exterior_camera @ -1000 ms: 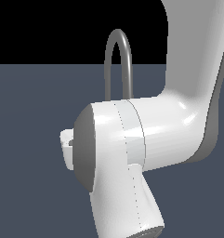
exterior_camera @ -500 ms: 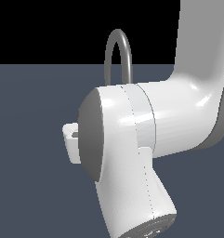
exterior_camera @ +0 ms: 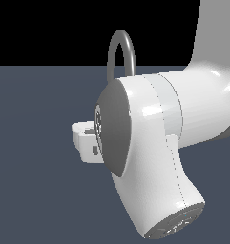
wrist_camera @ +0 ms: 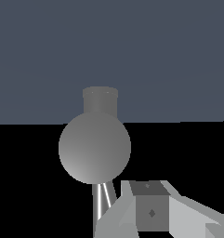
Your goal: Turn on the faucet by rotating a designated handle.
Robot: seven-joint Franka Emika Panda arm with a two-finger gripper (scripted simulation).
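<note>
One faucet point(exterior_camera: 121, 52), arched spout upright, arm point(exterior_camera: 154, 143) in front

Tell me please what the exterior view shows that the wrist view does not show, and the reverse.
Only the exterior view shows the robot arm, whose large white body hides most of the scene, and the high arched spout rising behind it. Only the wrist view shows a grey round body, a short cylinder beyond it and a thin bright rod. Both share the faucet and the dark grey floor. Whether the gripper is open cannot be told.
</note>
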